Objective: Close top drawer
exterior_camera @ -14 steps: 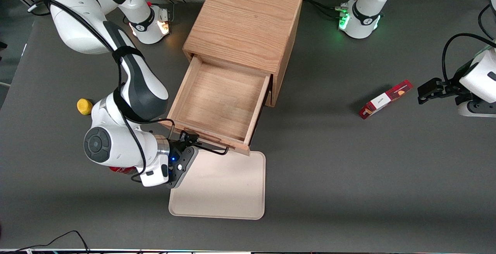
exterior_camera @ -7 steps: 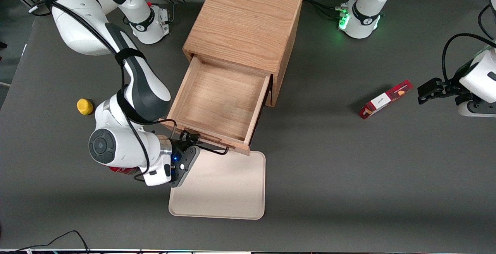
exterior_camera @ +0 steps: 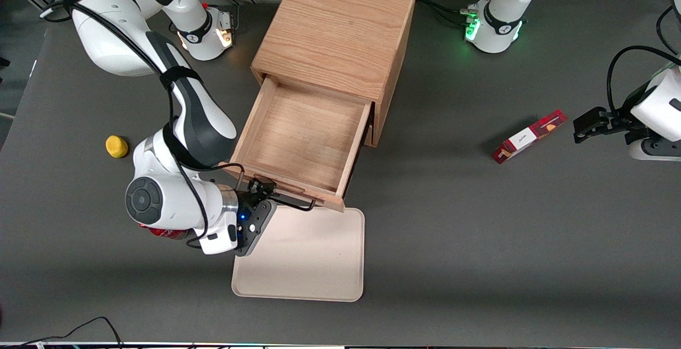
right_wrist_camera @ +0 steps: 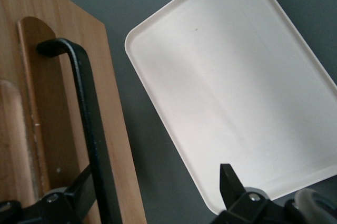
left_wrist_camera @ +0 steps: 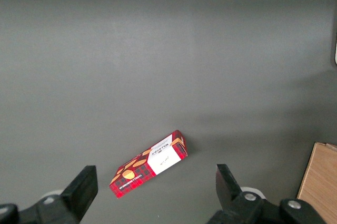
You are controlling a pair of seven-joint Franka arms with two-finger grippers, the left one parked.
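The light oak top drawer stands pulled out; the claw sits spread around its black wire handle, placed to push it shut.

Top drawer juts from cabinet on desk; tray in front of it; end effector at drawer handle.
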